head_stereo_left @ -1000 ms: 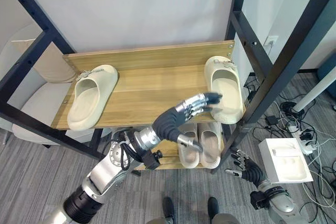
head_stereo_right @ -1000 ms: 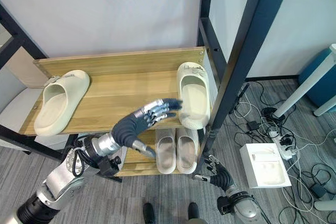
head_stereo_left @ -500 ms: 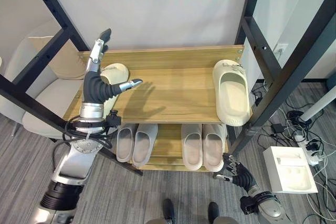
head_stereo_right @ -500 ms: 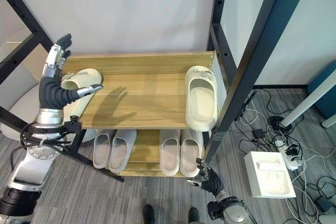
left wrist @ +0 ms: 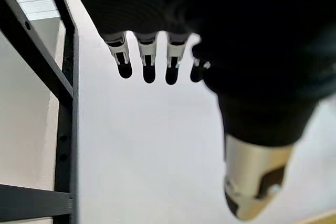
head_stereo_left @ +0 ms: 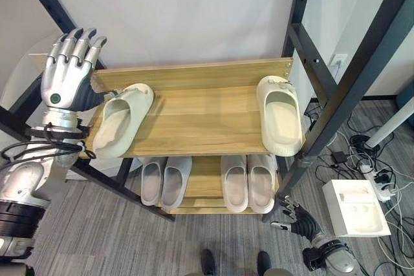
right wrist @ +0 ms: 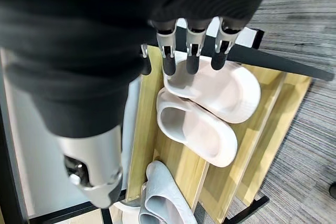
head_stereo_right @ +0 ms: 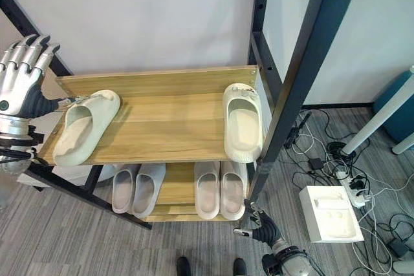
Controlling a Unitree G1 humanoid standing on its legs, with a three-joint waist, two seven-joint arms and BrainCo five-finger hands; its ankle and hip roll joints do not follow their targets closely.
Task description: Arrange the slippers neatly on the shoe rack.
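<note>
My left robot hand is raised beside the left end of the shoe rack, its back toward my head camera, fingers straight and spread and holding nothing; it is up in the air just off the rack's left edge, touching no slipper. On the wooden top shelf a cream slipper lies at the left end, angled with its toe toward the back wall, close to my raised hand. A second cream slipper lies at the right end of the same shelf, lengthwise beside the black frame post, well apart from the first. On the lower shelf stand two pairs: grey slippers to the left and pale slippers to the right, each pair side by side. My right robot hand hangs low near the floor by the rack's lower right corner, fingers loosely extended, holding nothing; its wrist view looks along them toward the lower-shelf slippers. A white tray sits on the grey carpet among cables to the right.
</note>
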